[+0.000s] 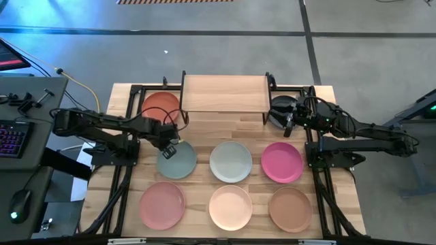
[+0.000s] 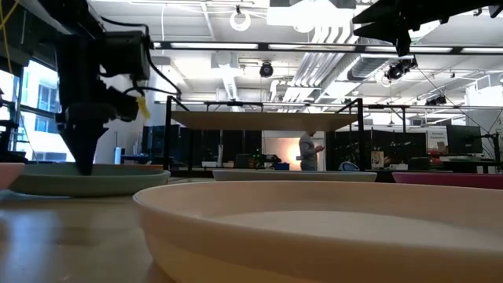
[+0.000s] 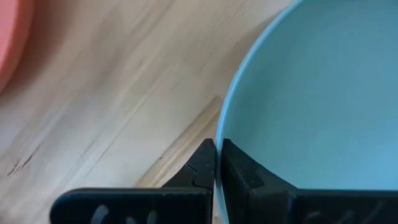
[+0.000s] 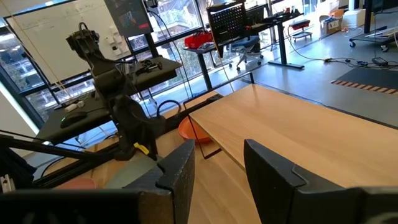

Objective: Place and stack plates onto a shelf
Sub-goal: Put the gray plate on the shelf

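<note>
The worktop [image 1: 204, 129] carries the shelf [image 1: 223, 93] at its far edge and the plates spread in front of it. The left arm reaches in from the left side, its forearm running across toward the middle, with the wrist bent so the left gripper [image 1: 170, 145] points straight down at the wood. In the low view its fingers taper to a point that meets the sage green plate [image 2: 86, 181] at its rim. The left wrist view shows the two dark fingers [image 3: 202, 168] pressed together on that rim, one outside on the worktop side, one inside over the plate's floor, so the left gripper is clamped on the sage green plate. The orange plate [image 1: 161, 107] lies just beyond the left gripper, toward the shelf's left end, and the pink plate [image 1: 162, 203] lies on its near side.

The right arm comes in from the right side and is held level above the worktop, its right gripper [image 1: 289, 121] beside the shelf's right end, over the dark grey plate [image 1: 281, 110]. In the right wrist view its fingers [image 4: 180, 174] stand apart with nothing between them, looking across the shelf top toward the left arm. The magenta plate [image 1: 282, 162] sits on the near side of the right gripper, well apart from it.
</note>
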